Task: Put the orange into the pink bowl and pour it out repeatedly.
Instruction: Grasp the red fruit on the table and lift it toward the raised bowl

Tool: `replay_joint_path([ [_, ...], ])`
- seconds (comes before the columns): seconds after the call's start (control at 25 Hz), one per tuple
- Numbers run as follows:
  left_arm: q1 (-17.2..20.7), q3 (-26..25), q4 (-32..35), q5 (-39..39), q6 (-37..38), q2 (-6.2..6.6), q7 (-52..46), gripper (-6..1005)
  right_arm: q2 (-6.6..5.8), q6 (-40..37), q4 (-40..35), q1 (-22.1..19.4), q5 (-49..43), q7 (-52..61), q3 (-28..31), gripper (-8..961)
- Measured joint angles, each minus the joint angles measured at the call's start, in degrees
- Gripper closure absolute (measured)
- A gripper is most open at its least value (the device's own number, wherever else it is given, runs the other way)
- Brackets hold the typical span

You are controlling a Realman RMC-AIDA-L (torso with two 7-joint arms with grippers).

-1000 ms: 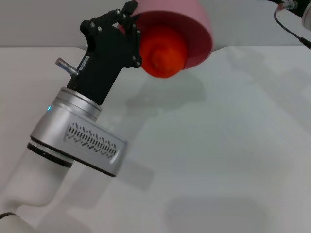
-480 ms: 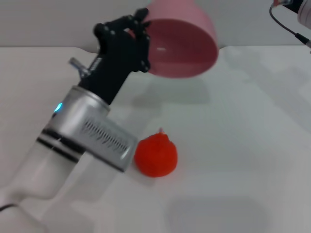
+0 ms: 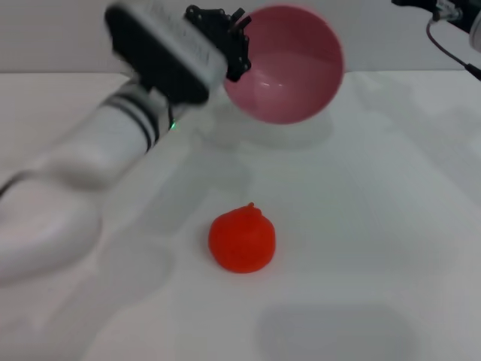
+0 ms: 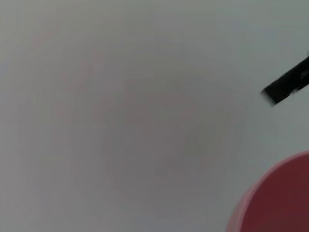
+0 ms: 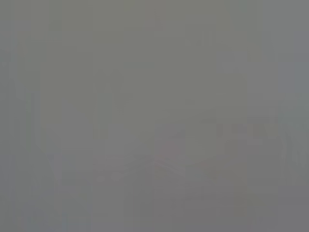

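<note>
The orange (image 3: 242,240) lies on the white table in the middle of the head view, stem nub up, with nothing touching it. Behind it, the pink bowl (image 3: 289,66) is held tipped on its side, its empty inside facing me. My left gripper (image 3: 239,47) is shut on the bowl's left rim, well above and behind the orange. A slice of the bowl's rim (image 4: 273,198) shows in the left wrist view. The right arm (image 3: 443,11) is parked at the far right top corner; its gripper is out of view.
The white table (image 3: 361,226) spreads around the orange. A black cable (image 3: 451,53) hangs at the top right. The right wrist view shows only a plain grey surface.
The orange fell out of the tipped bowl onto the table and came to rest. The left arm then swung down, carrying the bowl slightly rightward with its opening facing forward.
</note>
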Motion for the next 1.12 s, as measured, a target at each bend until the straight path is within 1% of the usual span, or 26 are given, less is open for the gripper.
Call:
replay_joint_path([
  [0.12, -6.1, -7.4, 0.0, -0.9, 15.2, -0.03, -2.7, 958, -0.03, 0.1, 0.0, -0.9, 0.0, -0.8, 0.1, 610],
  [0.16, -6.1, -7.4, 0.0, -0.9, 15.2, -0.03, -2.7, 958, -0.03, 0.2, -0.1, -1.1, 0.0, -1.3, 0.1, 610],
  [0.2, -9.8, -12.8, -0.2, -1.4, 25.7, -0.01, -2.8, 958, -0.02, 0.2, -0.3, -1.4, 0.0, -1.7, 0.2, 610],
  [0.24, -10.8, -14.2, -0.3, -1.5, 28.2, -0.04, -2.7, 958, -0.01, 0.2, -0.4, -1.5, 0.0, -1.9, 0.2, 610],
  [0.32, -13.9, -19.6, -0.8, -1.5, 36.9, -0.01, -2.3, 958, -0.08, 0.1, -0.4, -1.7, 0.0, -2.1, 0.2, 610],
  [0.36, -13.9, -19.6, -0.8, -1.5, 36.9, -0.01, -2.3, 958, -0.13, 0.0, -0.4, -1.8, -0.1, -2.2, 0.2, 609],
  [0.4, -17.1, -27.8, -1.0, -1.5, 47.3, 0.22, -1.1, 958, -0.17, -0.1, -0.4, -1.8, -0.1, -2.7, 0.2, 609],
  [0.48, -18.5, -33.0, -1.0, -1.4, 53.1, 0.35, 0.3, 958, -0.19, -0.5, -0.6, -2.2, -0.1, -4.7, 0.2, 609],
  [0.52, -19.3, -37.0, -1.0, -1.3, 56.8, 0.45, 1.5, 958, -0.16, -0.8, -0.8, -2.4, -0.1, -5.9, 0.1, 609],
  [0.56, -19.3, -37.0, -1.0, -1.3, 56.8, 0.45, 1.5, 958, -0.13, -1.3, -1.0, -2.7, -0.1, -7.3, 0.0, 609],
  [0.6, -20.3, -42.8, -1.1, -1.0, 62.8, 0.68, 3.7, 958, -0.12, -1.7, -1.2, -2.9, -0.1, -7.9, -0.1, 609],
  [0.64, -20.6, -46.6, -1.1, -0.7, 66.6, 1.02, 5.1, 958, -0.12, -2.4, -1.4, -3.3, -0.1, -8.6, 0.0, 609],
  [0.72, -20.8, -51.3, -1.1, 0.2, 72.0, 1.78, 6.4, 958, -0.15, -3.8, -1.7, -3.9, -0.2, -9.1, 0.6, 609],
  [0.76, -20.4, -53.7, -1.0, 1.1, 75.2, 2.49, 6.7, 958, -0.17, -4.6, -1.8, -4.2, -0.3, -9.3, 1.1, 609],
  [0.92, -18.1, -56.2, -1.0, 2.5, 80.8, 4.25, 6.2, 958, -0.23, -7.8, -1.3, -4.8, -0.5, -12.0, 2.8, 610],
  [1.04, -15.8, -57.2, -0.9, 2.9, 84.2, 4.97, 5.8, 958, -0.48, -10.8, -0.4, -4.5, -0.7, -12.7, 3.3, 610],
  [1.12, -14.8, -57.4, -0.7, 3.0, 85.5, 5.35, 5.3, 958, -0.61, -13.7, 1.1, -3.3, -0.8, -12.6, 3.5, 610],
])
